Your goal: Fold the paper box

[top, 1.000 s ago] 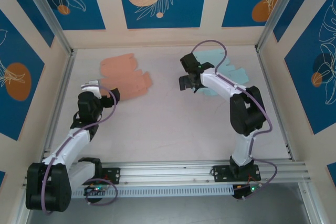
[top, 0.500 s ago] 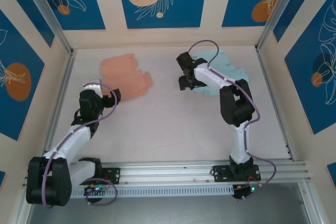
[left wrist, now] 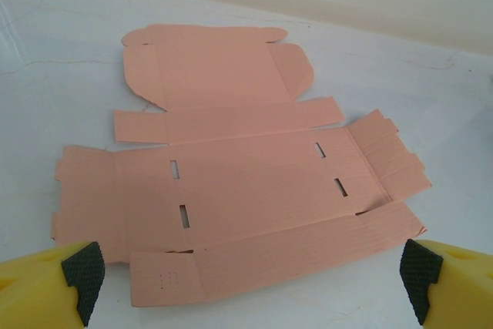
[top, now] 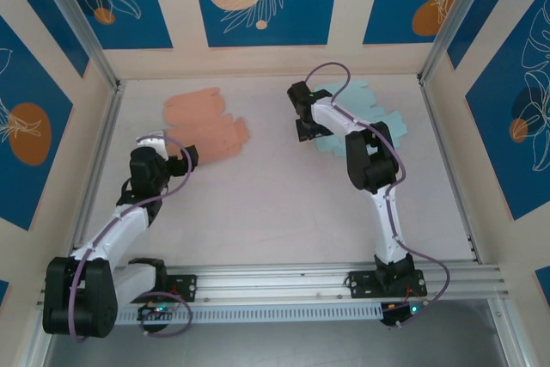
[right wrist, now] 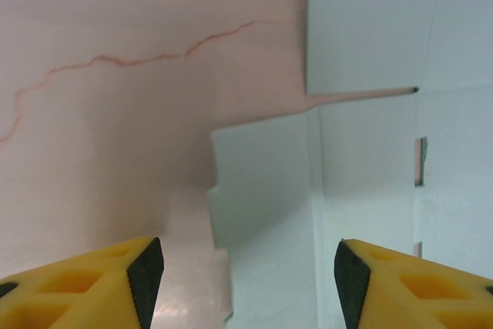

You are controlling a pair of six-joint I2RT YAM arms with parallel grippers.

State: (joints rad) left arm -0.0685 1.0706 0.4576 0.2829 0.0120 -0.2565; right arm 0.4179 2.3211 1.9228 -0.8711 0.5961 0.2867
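A flat, unfolded salmon paper box [top: 206,125] lies at the back left of the table, and a flat light-blue paper box [top: 391,122] lies at the back right. My left gripper [top: 182,156] sits just in front of the salmon box [left wrist: 246,190]; in the left wrist view the gripper [left wrist: 250,271] stands wide open and holds nothing. My right gripper [top: 308,131] is at the blue box's left edge. In the right wrist view a stepped flap of the blue box [right wrist: 370,190] lies between the jaws of the gripper [right wrist: 246,271], which stand apart.
The pale table [top: 275,204] is walled on three sides by panels with blue prints. An aluminium rail [top: 326,285] carrying the arm bases runs along the near edge. Metal posts [top: 86,32] stand in the back corners.
My right arm has stretched further back and left, bringing its gripper onto the blue box's left edge, and its jaws have narrowed. The left arm has barely moved.
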